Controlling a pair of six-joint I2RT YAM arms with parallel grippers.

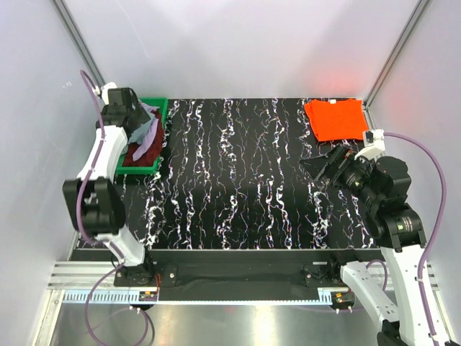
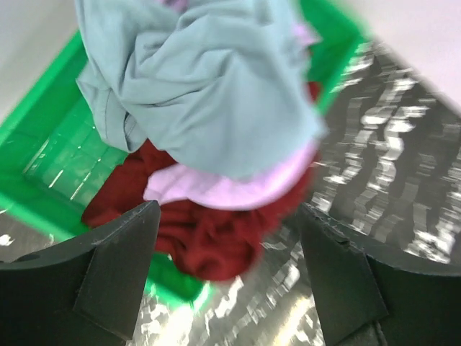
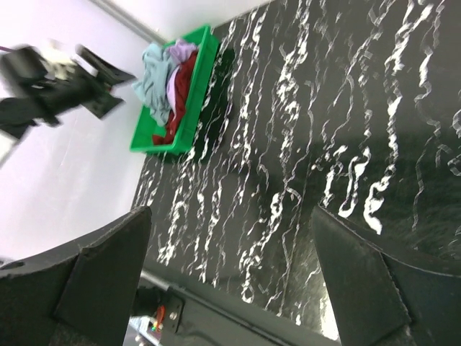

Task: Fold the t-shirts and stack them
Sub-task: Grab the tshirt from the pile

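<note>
Found the left gripper (image 2: 229,249) hanging over the green tray (image 2: 39,137) at the far left corner of the black marbled table (image 1: 238,187), jaws spread wide and closed on nothing, its dark fingers (image 2: 119,270) framing the cloth below. Counted three garments heaped in that tray: the blue-grey t-shirt (image 2: 209,94) bunched on top, the lavender t-shirt (image 2: 216,193) peeking out just beneath it, and the maroon t-shirt (image 2: 119,202) lowest, reaching to the tray's edge. Could not tell from the blurred wrist view whether the fingertips touched any of the cloth. Saw the same pile from above, with the blue-grey cloth rising just beside the gripper. Spotted the orange t-shirt (image 1: 336,120) well apart from the rest, lying flat in a roughly rectangular shape at the table's far right corner. Noted the right gripper (image 1: 324,163) just in front of that orange shirt, near but not touching it, held over bare tabletop and pointed toward the left. Found its jaws wide open too, gripping nothing, with only the marbled surface between the fingers and the green tray far off in its own wrist view. Made out the left gripper there as well, blurred, just beside the tray's pile.
</note>
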